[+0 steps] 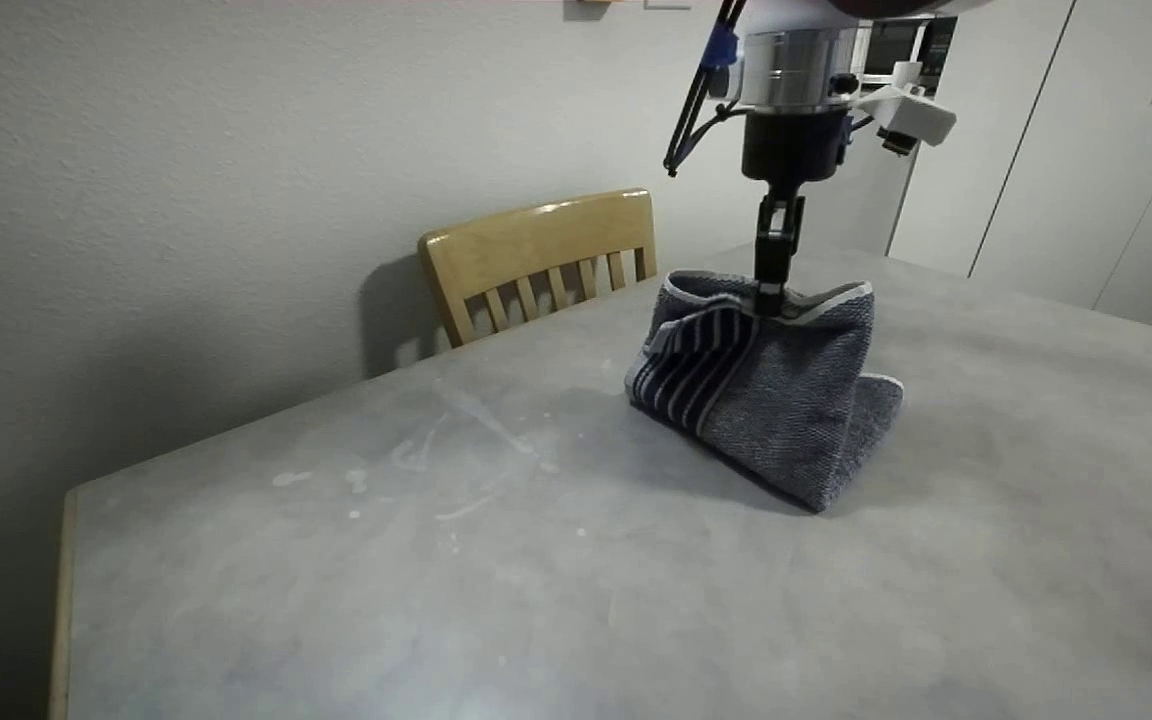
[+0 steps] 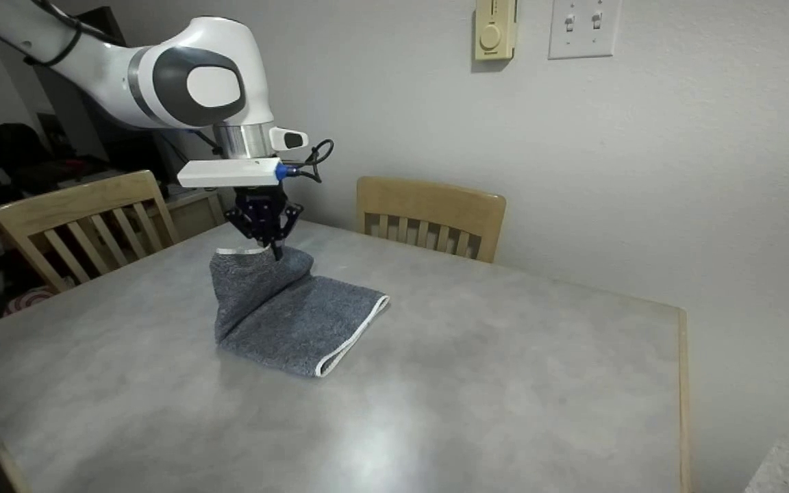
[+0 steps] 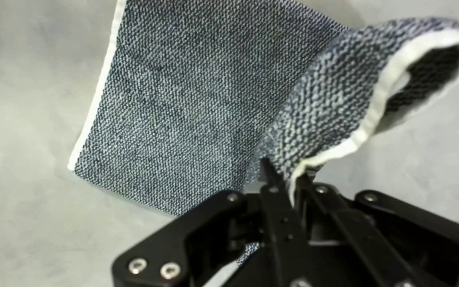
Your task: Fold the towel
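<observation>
Directly below the tool (image 1: 769, 302) we've got the towel (image 2: 302, 325): one part lifted off the tabletop (image 1: 386, 600), hanging from the grip; the rest flat, lower & off to one side of the tool. Jaws are nearly together, w/ the white edging (image 3: 341, 149) pinched b/w the fingertips (image 3: 271, 175) in the wrist view. Cloth looks doubled; we can't tell if both layers are in the pinch. The striped band (image 1: 701, 365) is on the raised part's outer face, just beside the tool in an exterior view.

Step in hand, we'd judge: laying the raised part over the flat one, prob. a 2nd fold, approx. midway. To do it well, we'd swing the tool in a low arc toward the flat part's white-edged far end, not drag it sideways, so the crease below the tool doesn't creep. Max height = just enough to hold the hanging cloth taut; any higher & the bottom layer prob. lifts too.

Main worry: the grip's at one spot mid-edge, so cloth bows away on both sides of the tool, w/ a loose loop (image 3: 353, 79) on one. Corners could lag or curl under, esp. if we rush. Line up edge w/ edge, lower till cloth rests on cloth, then release & go straight up, b/c terry could snag.
</observation>
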Motion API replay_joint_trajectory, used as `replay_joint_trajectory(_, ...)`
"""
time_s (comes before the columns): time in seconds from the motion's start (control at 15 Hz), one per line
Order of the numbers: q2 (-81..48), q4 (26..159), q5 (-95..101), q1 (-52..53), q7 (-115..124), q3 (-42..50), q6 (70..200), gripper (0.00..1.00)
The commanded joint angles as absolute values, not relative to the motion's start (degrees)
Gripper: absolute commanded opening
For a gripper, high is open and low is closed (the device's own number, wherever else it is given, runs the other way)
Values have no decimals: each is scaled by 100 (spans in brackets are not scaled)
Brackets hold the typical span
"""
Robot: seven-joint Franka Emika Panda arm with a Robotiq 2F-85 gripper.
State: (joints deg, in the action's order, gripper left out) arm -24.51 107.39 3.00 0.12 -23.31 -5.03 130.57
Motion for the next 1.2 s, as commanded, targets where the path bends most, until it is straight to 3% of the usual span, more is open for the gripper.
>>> replay_joint_trajectory(0.0, -2401, 10710, -10, -289, -2746, -590, 12943, 2)
replay_joint_trajectory(1.13, -3319, 9837, -1748, -1405, -4374, -707, 12178, 2)
